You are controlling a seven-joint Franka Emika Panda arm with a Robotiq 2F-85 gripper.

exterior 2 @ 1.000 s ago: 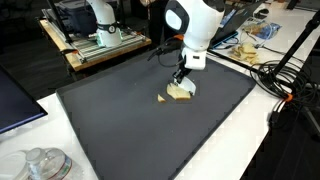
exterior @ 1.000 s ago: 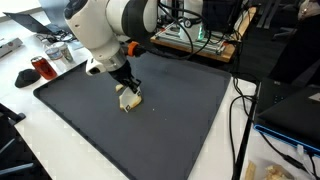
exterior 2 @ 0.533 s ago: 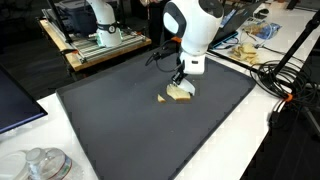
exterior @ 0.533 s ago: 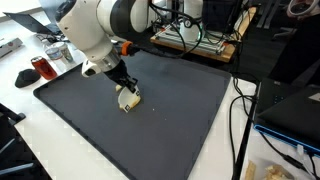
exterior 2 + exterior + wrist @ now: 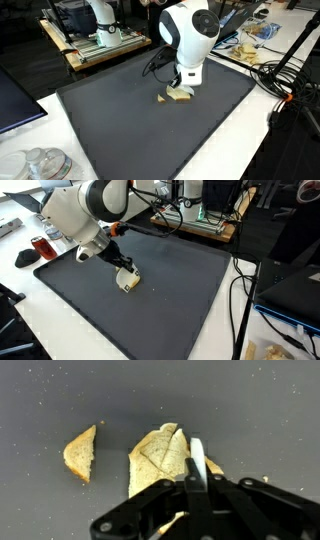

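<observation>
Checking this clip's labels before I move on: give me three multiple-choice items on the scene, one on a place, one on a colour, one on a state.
1. In the wrist view, where does the small bread piece lie relative to the large bread piece?
A. Beside it, apart
B. Stacked on it
C. Under it

2. What colour is the mat?
A. White
B. Red
C. Dark grey

3. How does the pincer stand?
A. Wide open
B. Shut
C. Out of view

Answers:
1 A: bare mat shows between the two pieces.
2 C: both exterior views show a dark grey sheet.
3 B: the fingers meet in one line over the large bread piece.
</observation>
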